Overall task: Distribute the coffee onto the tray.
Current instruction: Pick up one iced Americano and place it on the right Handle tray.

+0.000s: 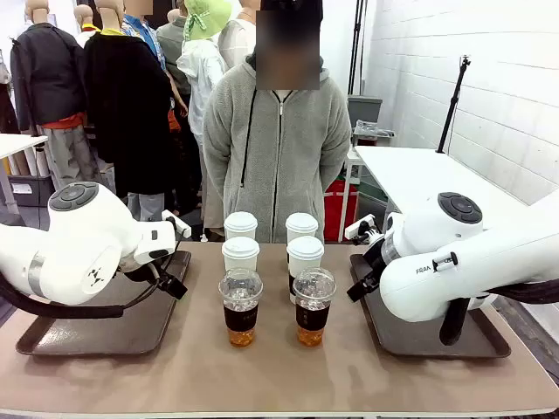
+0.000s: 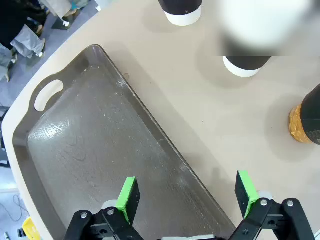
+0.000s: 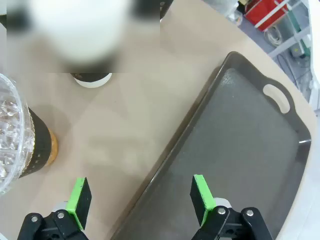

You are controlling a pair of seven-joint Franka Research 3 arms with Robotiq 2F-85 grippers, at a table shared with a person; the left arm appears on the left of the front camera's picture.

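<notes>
Six coffee cups stand in two columns mid-table between two dark trays. At the front are two clear dome-lidded cups (image 1: 240, 305) (image 1: 314, 305) of amber drink; behind them, four white lidded paper cups with dark sleeves (image 1: 240, 254) (image 1: 305, 258) (image 1: 240, 225) (image 1: 301, 226). My left gripper (image 2: 187, 195) hangs open and empty over the inner edge of the left tray (image 2: 85, 150). Open and empty too, my right gripper (image 3: 141, 195) hangs over the inner edge of the right tray (image 3: 245, 145). A clear cup (image 3: 22, 145) stands close to its left.
A person in a grey fleece (image 1: 278, 148) stands at the far side with arms behind the back. The left tray (image 1: 79, 336) and right tray (image 1: 410, 336) are both bare. A white table (image 1: 428, 179) stands behind on the right.
</notes>
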